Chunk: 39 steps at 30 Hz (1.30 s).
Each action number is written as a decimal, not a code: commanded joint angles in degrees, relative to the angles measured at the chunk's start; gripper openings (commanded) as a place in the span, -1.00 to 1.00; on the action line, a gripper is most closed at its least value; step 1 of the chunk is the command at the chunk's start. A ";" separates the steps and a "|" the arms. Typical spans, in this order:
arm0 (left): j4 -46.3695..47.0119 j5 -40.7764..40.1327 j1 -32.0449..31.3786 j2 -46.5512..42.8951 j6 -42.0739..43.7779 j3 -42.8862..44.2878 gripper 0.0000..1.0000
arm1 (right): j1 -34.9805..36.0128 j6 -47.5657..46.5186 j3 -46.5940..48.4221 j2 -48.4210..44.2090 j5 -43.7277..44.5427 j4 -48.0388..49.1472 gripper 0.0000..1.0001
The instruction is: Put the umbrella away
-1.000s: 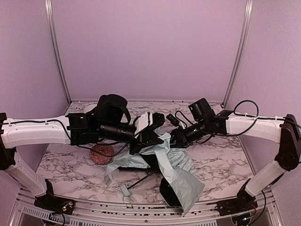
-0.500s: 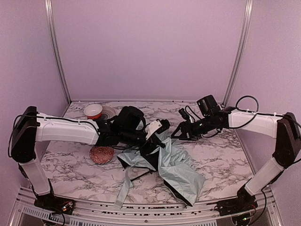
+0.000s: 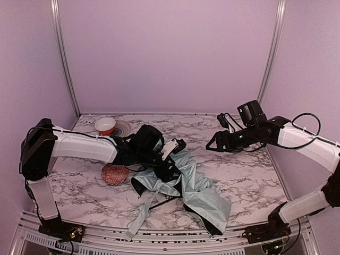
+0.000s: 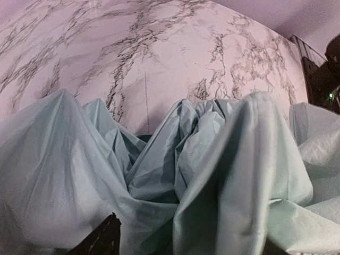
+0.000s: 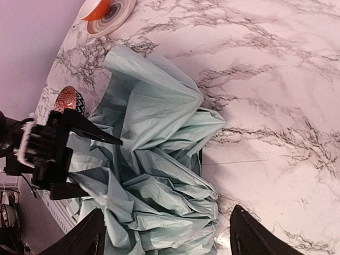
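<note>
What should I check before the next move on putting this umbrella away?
1. The left tool open over the umbrella: ok.
2. The right tool open, empty and apart from the umbrella: ok.
3. Umbrella collapsed tidily: not ok; its mint fabric lies crumpled and spread on the table.
4. Handle located: cannot tell; no view shows it.
5. Fabric clear of the patterned bowl: cannot tell; the bowl sits right beside the fabric's edge.

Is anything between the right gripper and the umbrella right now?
Nothing visible. Only bare marble table lies between the open right gripper and the umbrella. The left gripper is over the fabric's far side, out of that path.
</note>
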 commanded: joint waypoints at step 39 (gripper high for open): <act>-11.62 0.84 10.79 0.66 -14.32 -0.84 -1.00 | 9.58 13.81 -13.90 17.40 3.38 24.42 0.01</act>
